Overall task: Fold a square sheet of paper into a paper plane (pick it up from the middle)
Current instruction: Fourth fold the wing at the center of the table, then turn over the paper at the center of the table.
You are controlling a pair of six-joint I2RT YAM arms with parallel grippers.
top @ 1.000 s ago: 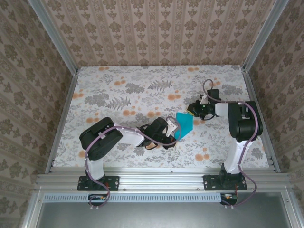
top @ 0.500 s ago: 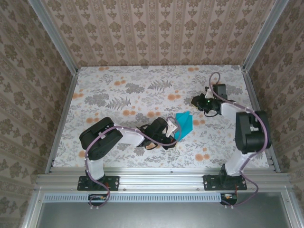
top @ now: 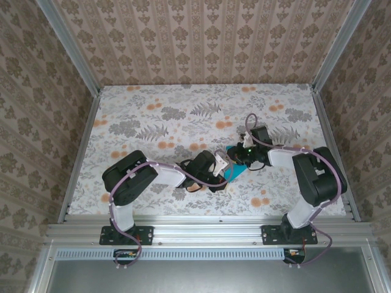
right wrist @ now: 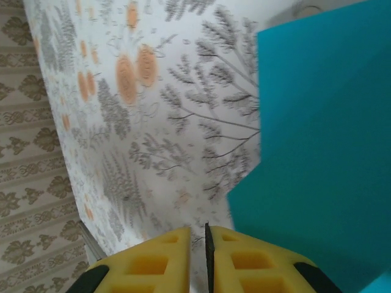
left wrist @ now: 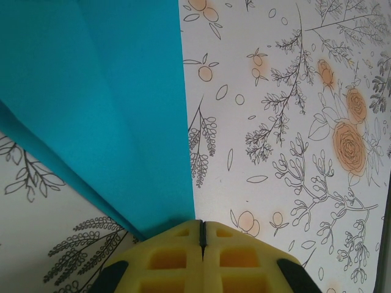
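From above, the left claw [top: 222, 163] and right claw [top: 242, 156] meet over the folded blue paper [top: 230, 174], mid-table [top: 153, 110].

Left wrist view: the fingers [left wrist: 174, 253] are pressed together, pinching the paper's [left wrist: 91, 91] narrow end.

Right wrist view: the claw [right wrist: 206, 235] is all but closed and holds nothing, with the paper [right wrist: 324, 152] just beside it.

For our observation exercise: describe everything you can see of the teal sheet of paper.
The sheet of paper is thin, plain teal-blue and matte. It is partly folded, with faint creases, overlapping layers and straight edges meeting at angles. It sits low on the floral table between the two arms. The left gripper is shut on its narrow end. The right gripper hangs over it, nearly closed; whether it touches the paper cannot be told.
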